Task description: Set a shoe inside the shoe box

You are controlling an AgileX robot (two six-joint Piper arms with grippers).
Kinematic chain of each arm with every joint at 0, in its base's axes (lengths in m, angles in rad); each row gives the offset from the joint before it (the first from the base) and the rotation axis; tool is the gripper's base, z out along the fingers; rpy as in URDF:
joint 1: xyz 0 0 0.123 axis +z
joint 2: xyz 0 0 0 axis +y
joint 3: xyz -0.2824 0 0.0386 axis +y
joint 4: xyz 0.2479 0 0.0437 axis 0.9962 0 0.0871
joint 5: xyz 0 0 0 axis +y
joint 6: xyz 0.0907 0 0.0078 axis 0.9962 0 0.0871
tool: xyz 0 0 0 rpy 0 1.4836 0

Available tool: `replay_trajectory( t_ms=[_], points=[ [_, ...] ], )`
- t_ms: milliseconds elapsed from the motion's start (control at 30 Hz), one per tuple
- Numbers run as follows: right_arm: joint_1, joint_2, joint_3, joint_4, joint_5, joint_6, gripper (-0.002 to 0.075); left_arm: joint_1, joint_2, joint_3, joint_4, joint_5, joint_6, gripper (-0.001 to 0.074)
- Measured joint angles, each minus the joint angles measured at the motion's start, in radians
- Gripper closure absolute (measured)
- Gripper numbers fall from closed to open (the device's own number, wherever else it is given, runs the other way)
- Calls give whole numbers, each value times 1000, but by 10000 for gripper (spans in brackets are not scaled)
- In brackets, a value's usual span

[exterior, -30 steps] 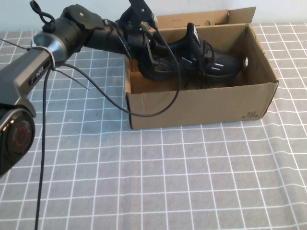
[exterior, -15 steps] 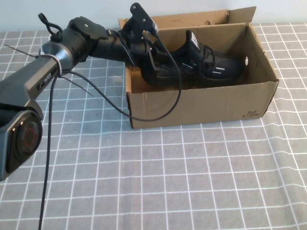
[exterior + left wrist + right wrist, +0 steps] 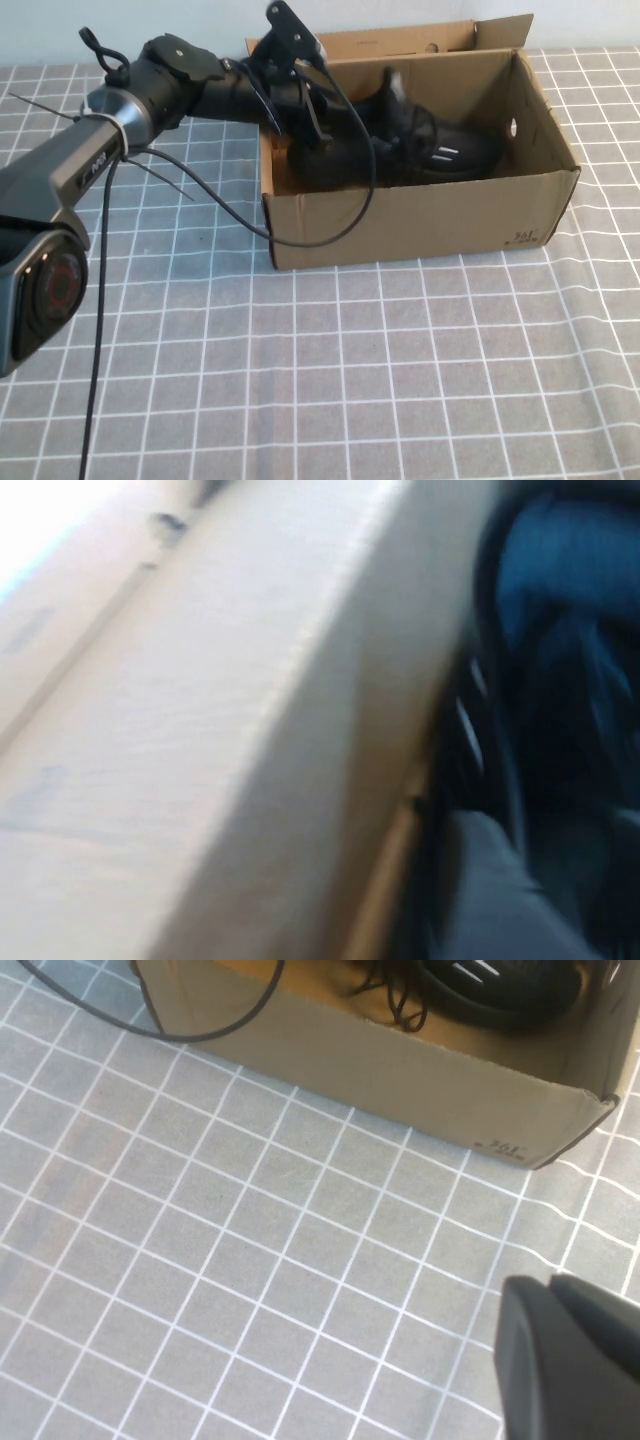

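Inside the left end of the large brown cardboard shoe box [image 3: 420, 225], my left gripper [image 3: 318, 135] reaches in over the left end wall to the heel of the all-black knit sneaker [image 3: 400, 145]. Its jaws are parted, though whether they still press on the heel I cannot tell; the wrist body hides them from above, but my left wrist camera shows a gap between them amid blurred cardboard and dark knit. My right gripper [image 3: 575, 1355] hangs above the grey checked cloth [image 3: 300, 380], well apart from the box; its jaws are shut on nothing.

I judge the task nearly done: the shoe lies low within the walls, toe toward the right end, apparently on the floor. What remains is lifting out clear of the rim.

The sneaker is soft, matte mesh with loose laces and short white dashes on its side. The box is stiff, smooth board with upright flaps, a small side hole and dark print at one corner.
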Motion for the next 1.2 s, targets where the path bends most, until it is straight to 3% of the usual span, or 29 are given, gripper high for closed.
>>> replay_trajectory(
  t_ms=[133,400,500,800,1200],
  points=[
    [0,0,0,4,0,0,742,0,0,-1,-12,-40,0,332],
    [0,0,0,4,8,0,742,0,-13,-3,-28,-33,-35,294],
    [0,0,0,2,23,0,742,0,-51,-3,4,-10,-143,355],
    [0,-2,0,-1,30,0,742,0,-273,-7,299,162,-563,693],
    [0,-229,123,-34,32,71,742,0,-546,1,353,287,-723,735]
  ],
)
